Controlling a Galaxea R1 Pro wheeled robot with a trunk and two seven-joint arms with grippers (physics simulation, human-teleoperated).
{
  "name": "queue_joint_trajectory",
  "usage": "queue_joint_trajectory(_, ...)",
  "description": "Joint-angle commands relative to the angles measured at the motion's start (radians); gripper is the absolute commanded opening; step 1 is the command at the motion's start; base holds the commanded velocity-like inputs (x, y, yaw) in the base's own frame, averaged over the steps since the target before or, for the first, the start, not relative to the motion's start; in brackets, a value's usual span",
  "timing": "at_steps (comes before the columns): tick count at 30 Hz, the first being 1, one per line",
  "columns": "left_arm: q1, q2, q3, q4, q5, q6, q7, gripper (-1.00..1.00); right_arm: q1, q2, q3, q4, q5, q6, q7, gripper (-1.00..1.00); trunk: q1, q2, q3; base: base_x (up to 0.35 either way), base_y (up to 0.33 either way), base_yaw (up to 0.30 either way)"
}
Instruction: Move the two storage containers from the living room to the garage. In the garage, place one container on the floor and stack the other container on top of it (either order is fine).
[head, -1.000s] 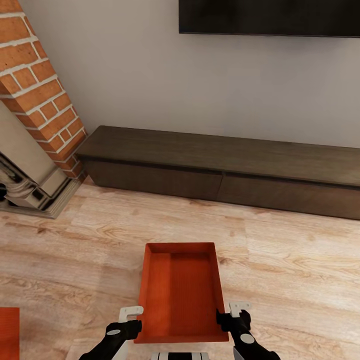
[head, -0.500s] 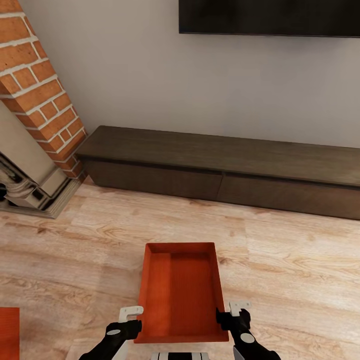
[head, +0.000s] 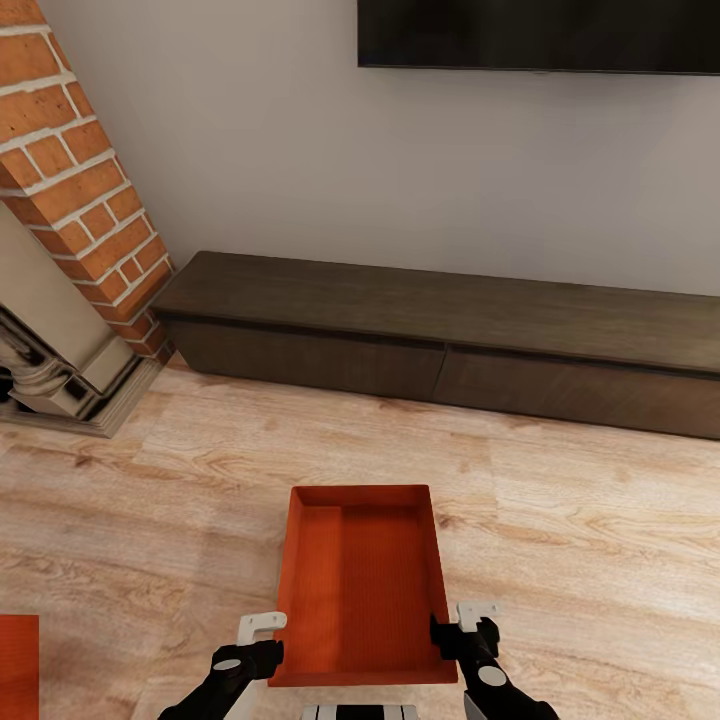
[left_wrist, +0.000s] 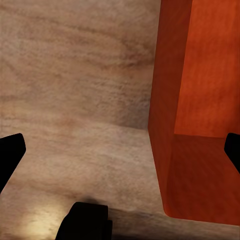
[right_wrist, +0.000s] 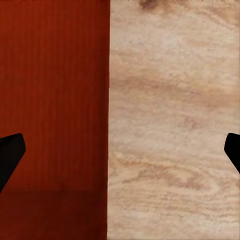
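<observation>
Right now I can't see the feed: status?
Both claws, left and right, open, straddling bin walls. Bin on wood floor. Second bin far left. Nothing blocking.

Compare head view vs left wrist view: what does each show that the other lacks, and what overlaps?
Head view alone: the whole open-top container with both grippers at its near corners, left gripper, right gripper; a second orange container cut by the frame edge; the brick fireplace, low dark cabinet and black TV.

Left wrist alone: a close look down the container's outer side wall, with the left gripper's dark fingertips spread wide, one outside that wall and one over the container's inside.

Shared: the orange container and the light wood floor.
</observation>
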Motion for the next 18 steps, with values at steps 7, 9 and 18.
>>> queue_joint_trajectory(7, 0.0, 0.001, -0.009, -0.002, 0.009, 0.005, 0.008, 1.0, -0.001, 0.002, 0.009, 0.001, -0.01, -0.004, -0.004, 1.0, 0.0, 0.0, -0.001, 0.0, 0.0, 0.0)
queue_joint_trajectory(9, 0.0, 0.001, -0.009, -0.002, 0.009, 0.005, 0.008, 1.0, -0.001, 0.002, 0.01, 0.001, -0.01, -0.004, -0.004, 1.0, 0.0, 0.0, -0.001, 0.0, 0.0, 0.0)
queue_joint_trajectory(18, 0.0, 0.001, -0.009, -0.002, 0.009, 0.005, 0.008, 1.0, -0.001, 0.003, 0.01, 0.001, -0.01, -0.001, -0.003, 1.0, 0.0, 0.0, -0.001, 0.0, 0.0, 0.0)
